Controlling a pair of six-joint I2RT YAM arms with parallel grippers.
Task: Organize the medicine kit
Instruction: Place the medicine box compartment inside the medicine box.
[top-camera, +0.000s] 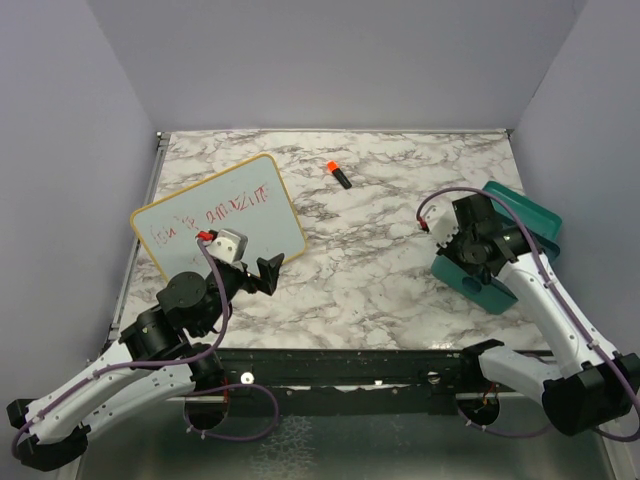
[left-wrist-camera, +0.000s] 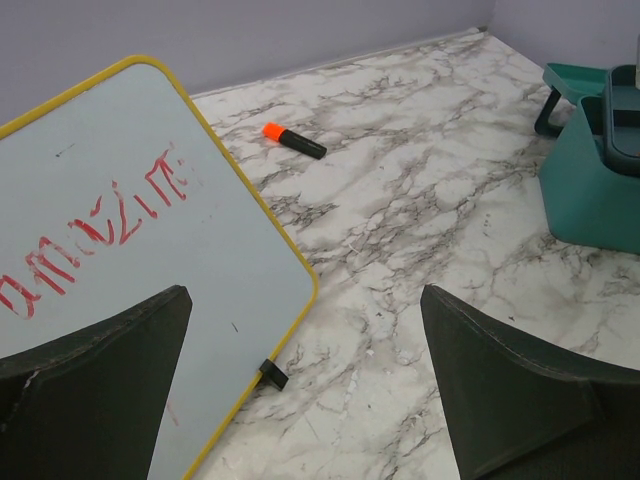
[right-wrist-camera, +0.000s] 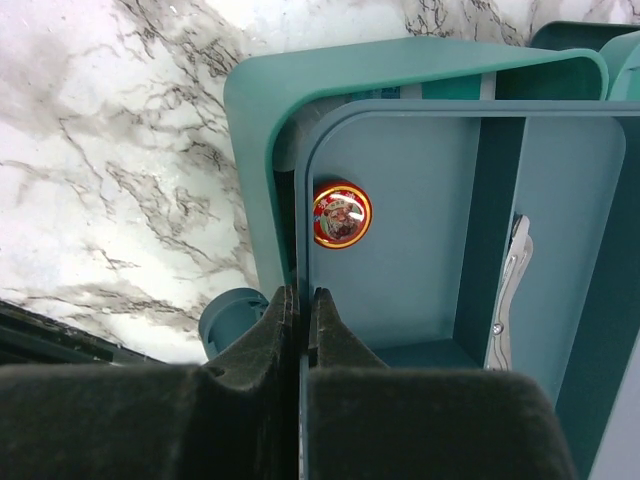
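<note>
The teal medicine kit case (top-camera: 520, 215) stands at the right edge of the table, also in the left wrist view (left-wrist-camera: 590, 190). My right gripper (right-wrist-camera: 302, 300) is shut on the left wall of the teal divided tray insert (right-wrist-camera: 420, 300), held over the open case (right-wrist-camera: 255, 130). In the tray lie a small round red tin (right-wrist-camera: 341, 215) and a metal tool (right-wrist-camera: 508, 290). My left gripper (top-camera: 268, 272) is open and empty, high over the marble beside the whiteboard corner.
A yellow-framed whiteboard (top-camera: 215, 225) with red writing lies at the left. An orange-capped black marker (top-camera: 338, 174) lies at the back centre, also in the left wrist view (left-wrist-camera: 293, 141).
</note>
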